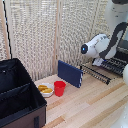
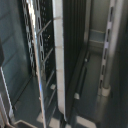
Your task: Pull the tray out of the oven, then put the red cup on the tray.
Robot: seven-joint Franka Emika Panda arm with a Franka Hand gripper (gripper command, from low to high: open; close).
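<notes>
A light wooden table (image 1: 90,107) is carrying everything. Sitting on it, well away from the gripper (image 1: 98,62), are a red cup (image 1: 59,88), a white bowl (image 1: 45,89) just beside the cup, an upright blue board (image 1: 69,73), and a black fabric case (image 1: 20,97) lying farthest off.

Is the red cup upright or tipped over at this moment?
Upright. In the exterior view the red cup stands on the wooden table with its open rim facing up, beside the white bowl.
</notes>
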